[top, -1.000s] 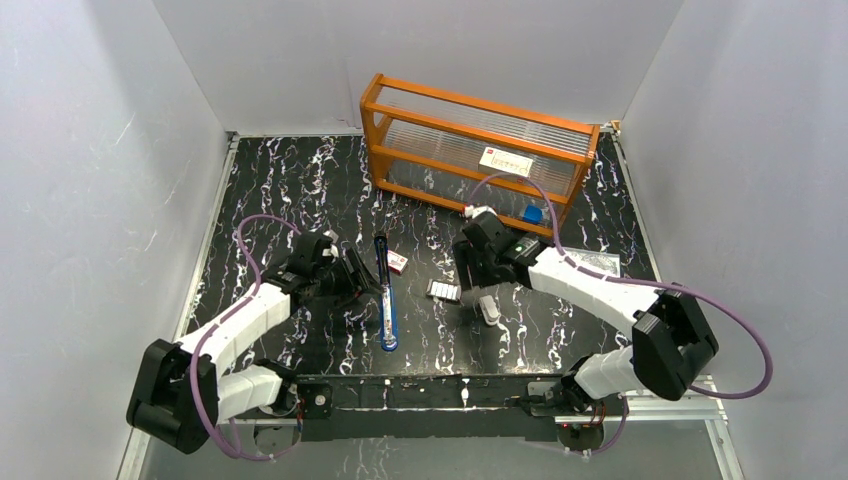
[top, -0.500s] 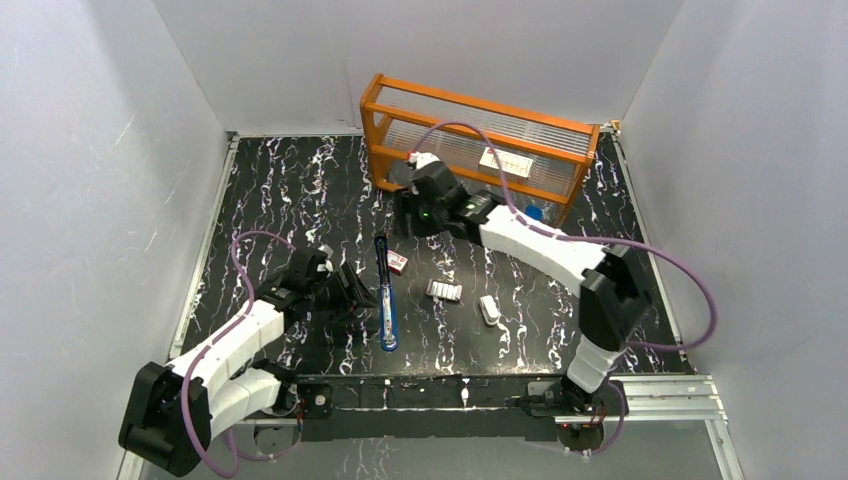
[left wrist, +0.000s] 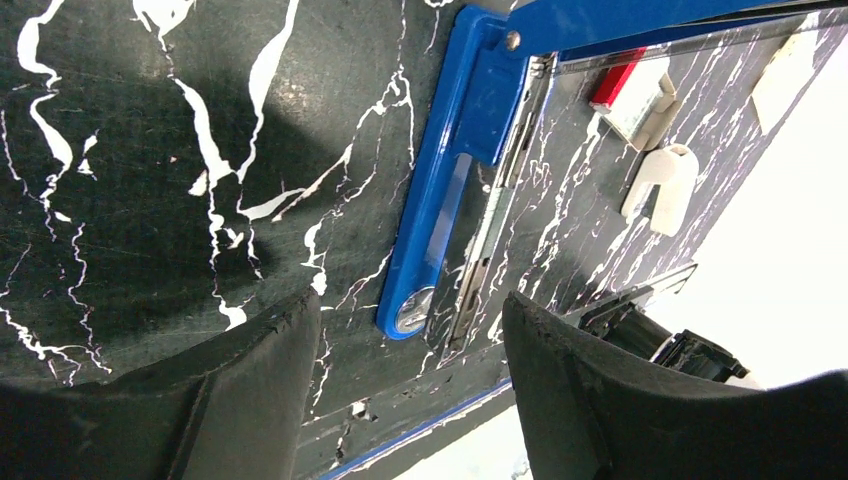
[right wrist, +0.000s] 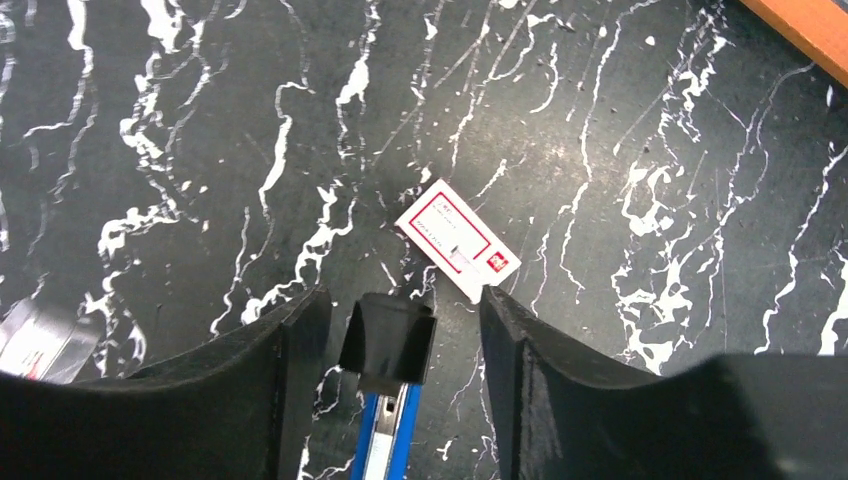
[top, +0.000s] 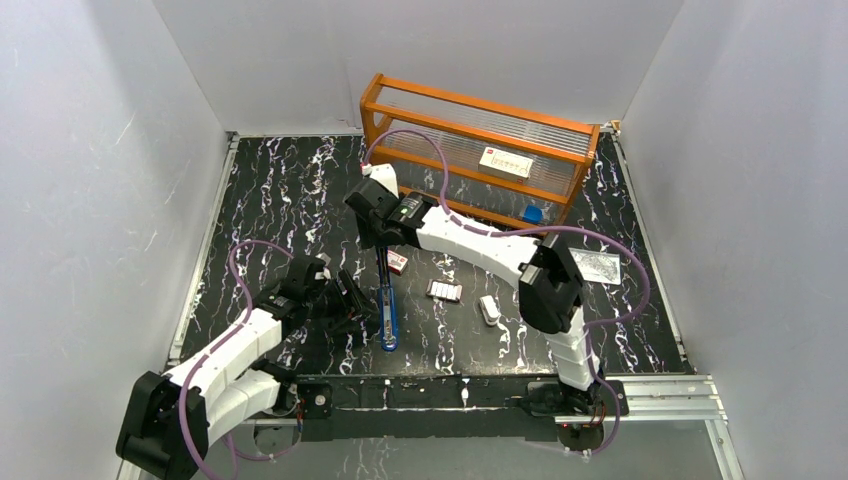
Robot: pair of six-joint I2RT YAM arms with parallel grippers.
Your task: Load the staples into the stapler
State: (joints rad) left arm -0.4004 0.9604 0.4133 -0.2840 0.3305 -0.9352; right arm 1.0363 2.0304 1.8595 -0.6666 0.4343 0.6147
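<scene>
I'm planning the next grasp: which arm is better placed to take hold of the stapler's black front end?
Right. The right gripper hangs open with its fingers either side of the black end of the stapler; the left gripper is open near its blue rear end.

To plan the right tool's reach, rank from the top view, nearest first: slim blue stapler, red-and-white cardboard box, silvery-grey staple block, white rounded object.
1. Slim blue stapler: black end sits in the right tool.
2. Red-and-white cardboard box: just beside it.
3. Silvery-grey staple block: farther right.
4. White rounded object: farthest right.
</scene>
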